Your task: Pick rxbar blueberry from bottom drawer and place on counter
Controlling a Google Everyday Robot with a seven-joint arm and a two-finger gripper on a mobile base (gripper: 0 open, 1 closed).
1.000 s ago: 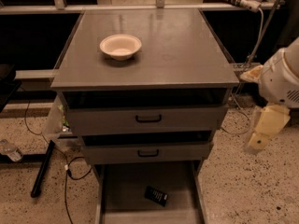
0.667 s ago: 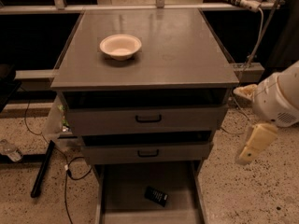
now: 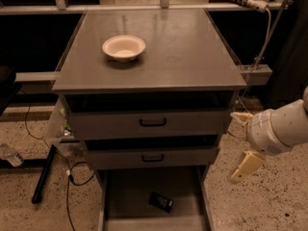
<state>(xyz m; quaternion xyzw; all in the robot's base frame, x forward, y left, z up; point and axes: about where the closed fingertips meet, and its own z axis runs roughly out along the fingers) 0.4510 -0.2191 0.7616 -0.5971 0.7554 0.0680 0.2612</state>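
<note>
The rxbar blueberry (image 3: pixel 160 201), a small dark wrapper, lies flat on the floor of the pulled-out bottom drawer (image 3: pixel 136 189), near its middle. The grey counter (image 3: pixel 183 52) tops the cabinet. My gripper (image 3: pixel 243 141) hangs to the right of the cabinet, beside the two upper drawers, above and to the right of the bar. Its cream fingers (image 3: pixel 247 166) stand apart and hold nothing.
A cream bowl (image 3: pixel 123 47) sits on the counter's back left. The two upper drawers with black handles (image 3: pixel 153 122) are slightly ajar. Cables and a black bar (image 3: pixel 42 175) lie on the speckled floor at the left. A rail (image 3: pixel 255 74) runs behind the cabinet.
My arm has come down and a little to the left along the cabinet's right side, with the gripper now lower. The bar and the bowl have not moved.
</note>
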